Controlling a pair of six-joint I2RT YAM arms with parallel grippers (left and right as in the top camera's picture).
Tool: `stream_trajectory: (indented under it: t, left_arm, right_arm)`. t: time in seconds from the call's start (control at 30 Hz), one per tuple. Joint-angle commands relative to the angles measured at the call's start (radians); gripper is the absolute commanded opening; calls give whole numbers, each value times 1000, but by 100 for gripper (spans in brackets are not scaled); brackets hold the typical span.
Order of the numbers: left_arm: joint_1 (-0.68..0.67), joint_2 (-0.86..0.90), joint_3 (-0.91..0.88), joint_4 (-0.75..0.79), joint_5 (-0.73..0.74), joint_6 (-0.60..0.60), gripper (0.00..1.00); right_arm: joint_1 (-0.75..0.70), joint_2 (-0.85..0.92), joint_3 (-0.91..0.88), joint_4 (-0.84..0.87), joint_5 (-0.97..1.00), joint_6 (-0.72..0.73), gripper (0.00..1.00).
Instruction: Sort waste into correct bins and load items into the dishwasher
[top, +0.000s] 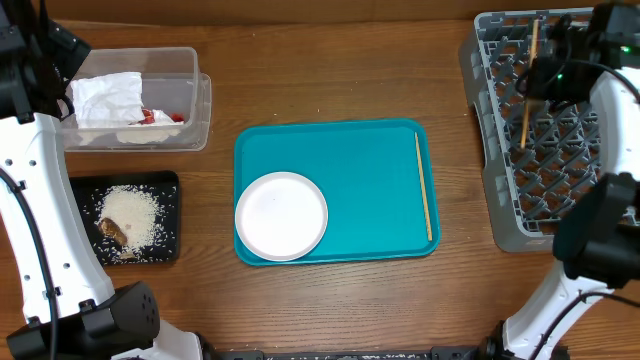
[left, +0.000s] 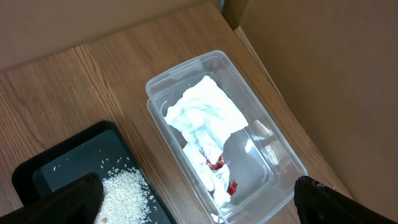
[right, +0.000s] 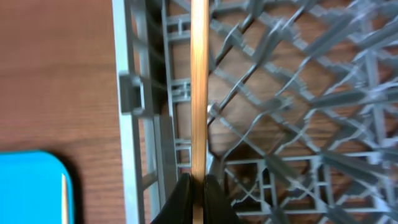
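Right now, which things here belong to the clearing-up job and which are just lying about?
Job: held chopstick in the right gripper, dish rack, second chopstick, white plate, napkin, red wrapper, clear tub, rice, food scrap, black tray.
Just there: teal tray, wooden table.

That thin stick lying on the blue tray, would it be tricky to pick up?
Probably. The chopstick looks thin and lies flat on the tray, leaving little to grip. It seems stiff and light, and may roll or slide if nudged.
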Motion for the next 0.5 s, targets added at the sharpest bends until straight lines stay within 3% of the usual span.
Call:
stream_trajectory:
  t: [0.0, 0.17, 0.33, 0.47]
  left_arm:
    - [-1, 5, 2, 1, -17, -6, 100]
    - [-1, 5, 2, 1, -17, -6, 100]
    - [-1, 5, 2, 1, -17, -6, 100]
    - [-1, 5, 2, 1, -17, -6, 100]
  right_arm:
    - [39, 13, -6, -3, -16, -66, 4]
    - [88, 13, -6, -8, 21, -65, 5]
    - [129, 13, -6, -12, 240, 43, 59]
    - [139, 11, -3, -32, 264, 124, 57]
